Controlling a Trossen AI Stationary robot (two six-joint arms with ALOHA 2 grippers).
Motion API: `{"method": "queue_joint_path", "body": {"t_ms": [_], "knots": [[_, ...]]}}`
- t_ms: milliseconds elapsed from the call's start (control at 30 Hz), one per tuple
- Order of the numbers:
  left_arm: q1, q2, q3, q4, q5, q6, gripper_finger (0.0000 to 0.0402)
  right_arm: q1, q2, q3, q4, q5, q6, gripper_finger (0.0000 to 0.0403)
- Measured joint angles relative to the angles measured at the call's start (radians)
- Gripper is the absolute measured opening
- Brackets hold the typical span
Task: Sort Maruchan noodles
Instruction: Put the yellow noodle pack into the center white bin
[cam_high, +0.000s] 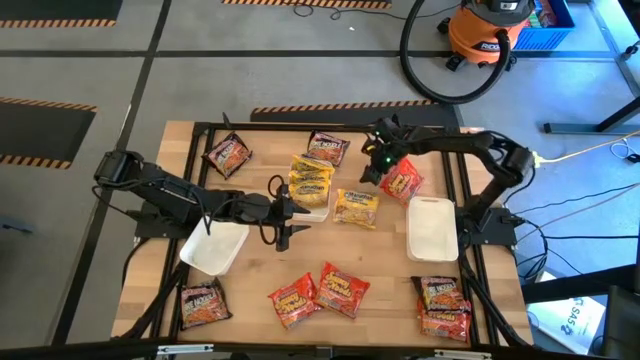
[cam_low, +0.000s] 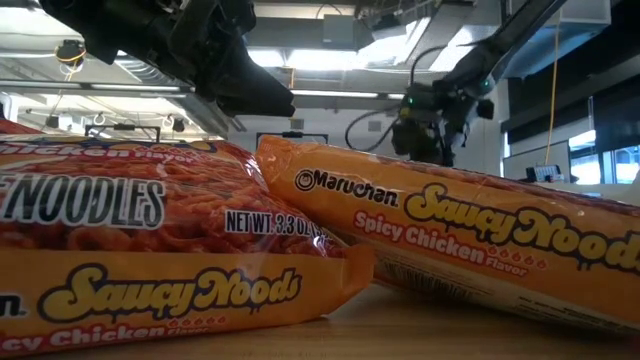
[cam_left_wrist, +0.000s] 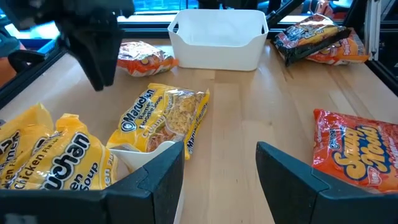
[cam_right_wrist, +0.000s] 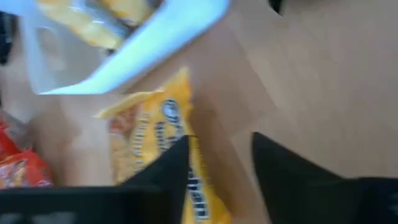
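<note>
While both claws gape empty, yellow packets (cam_high: 311, 177) fill the middle tray (cam_high: 318, 211).

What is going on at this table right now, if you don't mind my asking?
Two robot arms are sorting ramen packets scattered over a wooden table. The left gripper hovers open near the yellow packets in the middle, holding nothing. The right gripper is at the far side beside a loose yellow packet, jaws apart. One white tray sits on the right, another on the left.
</note>
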Motion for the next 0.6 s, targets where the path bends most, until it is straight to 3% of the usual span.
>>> {"method": "queue_joint_path", "body": {"t_ms": [167,300,400,600], "knots": [[0.0,0.0,0.0,0.0,0.0,0.0,0.0192,0.008,0.074,0.0,-0.003,-0.066,-0.021,0.0318],[0.0,0.0,0.0,0.001,0.0,0.0,0.0192,0.011,0.107,0.0,-0.009,-0.115,-0.062,0.0386],[0.0,0.0,0.0,0.001,0.0,-0.002,0.0192,0.011,0.133,0.0,-0.003,-0.125,-0.057,0.0395],[0.0,0.0,0.0,0.001,0.001,-0.005,0.0192,0.041,0.183,0.006,0.004,-0.119,-0.04,0.0369]]}}
